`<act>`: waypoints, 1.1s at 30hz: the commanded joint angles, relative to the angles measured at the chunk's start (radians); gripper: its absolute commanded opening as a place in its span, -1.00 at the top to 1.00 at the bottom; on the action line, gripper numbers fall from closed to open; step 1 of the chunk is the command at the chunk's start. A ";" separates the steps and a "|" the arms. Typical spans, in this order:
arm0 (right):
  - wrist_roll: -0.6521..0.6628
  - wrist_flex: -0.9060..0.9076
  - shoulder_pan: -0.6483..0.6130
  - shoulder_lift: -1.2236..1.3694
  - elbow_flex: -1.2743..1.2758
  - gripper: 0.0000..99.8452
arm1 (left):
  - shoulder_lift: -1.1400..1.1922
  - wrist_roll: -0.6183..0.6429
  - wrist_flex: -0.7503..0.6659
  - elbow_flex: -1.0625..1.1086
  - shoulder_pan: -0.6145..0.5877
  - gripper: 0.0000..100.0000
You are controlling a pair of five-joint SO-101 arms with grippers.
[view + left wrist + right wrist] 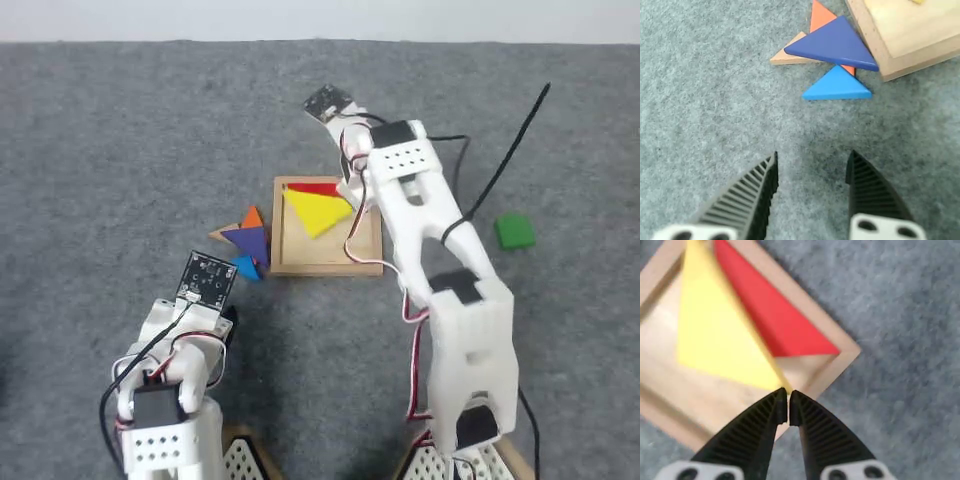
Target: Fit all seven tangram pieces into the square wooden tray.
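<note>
Clenched right fingers [771, 415] at yellow triangle's [715, 335] corner inside square wooden tray [842, 360]; released left fingers [762, 187] above grey worktop [700, 115], nearer than light-blue triangle [837, 86].

From my station, the work surface reads as a grey mat [100, 150], felt-like and mottled. It runs from the left edge of the high view to the right edge and down to the bottom. Along the top of that frame I see a pale strip [150, 18], plain and off-white, meeting the mat in a straight horizontal line. In both wrist views the same mat lies behind everything, with its nap showing as fine light and dark speckles. At the bottom edge of the high view, wooden board corners [518, 462] poke out, lying flat on the mat.
</note>
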 commanded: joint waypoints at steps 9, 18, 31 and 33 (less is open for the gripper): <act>0.003 0.226 0.012 0.226 -0.512 0.98 | -0.017 -0.014 0.009 -0.008 -0.008 0.59; -0.035 0.412 -0.061 0.242 -0.660 0.98 | -0.017 -0.014 0.009 -0.008 -0.008 0.59; -0.107 0.504 -0.127 0.018 -0.296 0.98 | -0.017 -0.014 0.009 -0.008 -0.008 0.59; -0.081 0.461 -0.120 -0.058 -0.178 0.98 | -0.017 -0.014 0.009 -0.008 -0.008 0.59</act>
